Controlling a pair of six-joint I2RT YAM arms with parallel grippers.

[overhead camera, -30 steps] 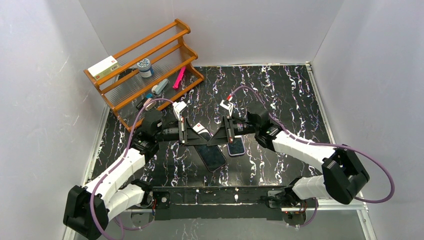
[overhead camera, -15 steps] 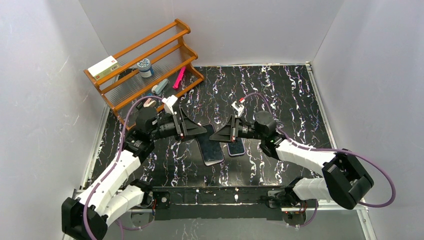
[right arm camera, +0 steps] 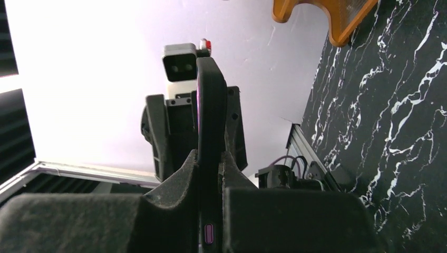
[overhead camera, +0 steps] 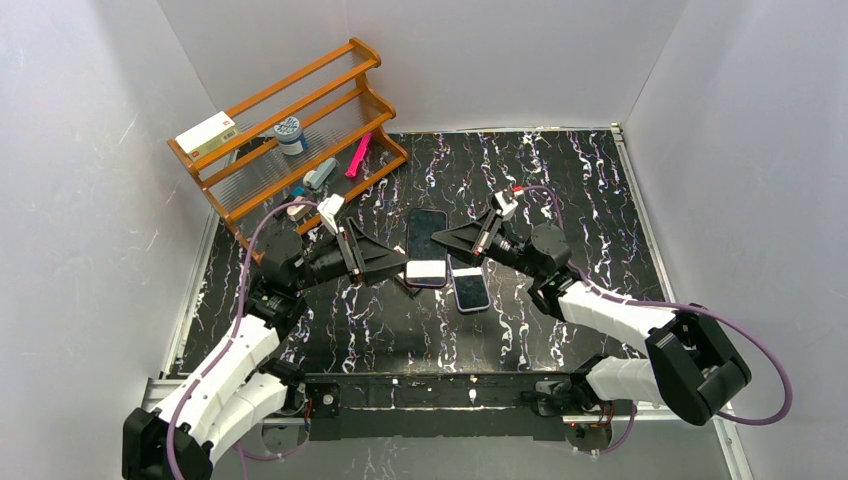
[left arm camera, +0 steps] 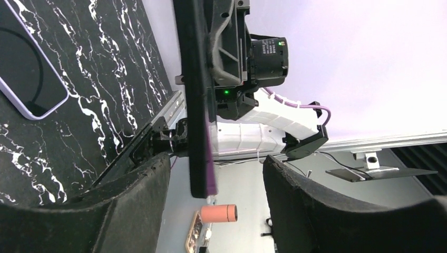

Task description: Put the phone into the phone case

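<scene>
Top view: right gripper (overhead camera: 440,241) pinches the dark phone case (overhead camera: 427,228) above the worktop (overhead camera: 560,180); the phone (overhead camera: 470,289) is in it, another lies flat nearby. Left wrist view: left gripper (left arm camera: 213,171) stands wide astride the case. Right wrist view: edge-only pinch; expect pivoting or slippage when you press.

The top camera looks down on the table (overhead camera: 580,180); both wrist cameras, rolled sideways, face each other closely.
</scene>
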